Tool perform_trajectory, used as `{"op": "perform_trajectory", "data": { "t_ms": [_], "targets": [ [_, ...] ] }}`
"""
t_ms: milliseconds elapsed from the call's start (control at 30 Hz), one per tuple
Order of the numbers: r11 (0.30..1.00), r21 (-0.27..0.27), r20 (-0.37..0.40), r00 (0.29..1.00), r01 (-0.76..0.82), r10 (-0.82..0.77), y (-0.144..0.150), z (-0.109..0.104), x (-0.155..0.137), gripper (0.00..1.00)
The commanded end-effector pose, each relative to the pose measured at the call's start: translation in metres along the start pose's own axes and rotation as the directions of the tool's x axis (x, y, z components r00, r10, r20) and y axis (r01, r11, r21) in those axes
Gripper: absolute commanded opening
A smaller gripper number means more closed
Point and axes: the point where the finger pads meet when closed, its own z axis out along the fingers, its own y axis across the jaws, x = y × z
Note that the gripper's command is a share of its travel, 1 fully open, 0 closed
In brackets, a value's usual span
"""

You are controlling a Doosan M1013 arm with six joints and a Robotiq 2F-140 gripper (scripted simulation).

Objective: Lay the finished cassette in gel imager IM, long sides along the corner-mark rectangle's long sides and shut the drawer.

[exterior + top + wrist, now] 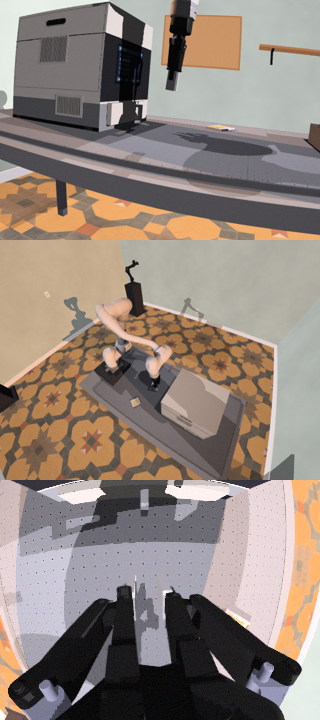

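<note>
The gel imager IM (pixel 196 400) (pixel 64 64) is a grey box on the deck (pixel 155 426) (pixel 155 152), with a dark front panel facing my arm. Its drawer (pixel 113 113) (pixel 143 494) is at the bottom of that front and is shut. The cassette FINISHED (pixel 135 402) (pixel 219 127) (pixel 236 616), small, flat and yellow, lies on the deck to the gripper's right. My gripper (pixel 155 386) (pixel 172 86) (pixel 146 583) hangs above the deck in front of the imager, well above drawer height. Its fingers are drawn close together with nothing between them.
The arm's black base block (pixel 112 371) stands at the deck's far end. A brown box (pixel 314 135) sits at the right edge of the deck. A dark pedestal with a small arm (pixel 134 298) stands by the back wall.
</note>
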Motion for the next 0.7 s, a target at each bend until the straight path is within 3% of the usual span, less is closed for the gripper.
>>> {"op": "perform_trajectory", "data": {
  "t_ms": [0, 667],
  "targets": [
    [1.000, 0.000, 0.000, 1.000, 0.000, 0.000, 0.000, 0.007, 0.018, 0.24],
    [1.000, 0.000, 0.000, 1.000, 0.000, 0.000, 0.001, 0.037, 0.100, 0.24]
  ]
}}
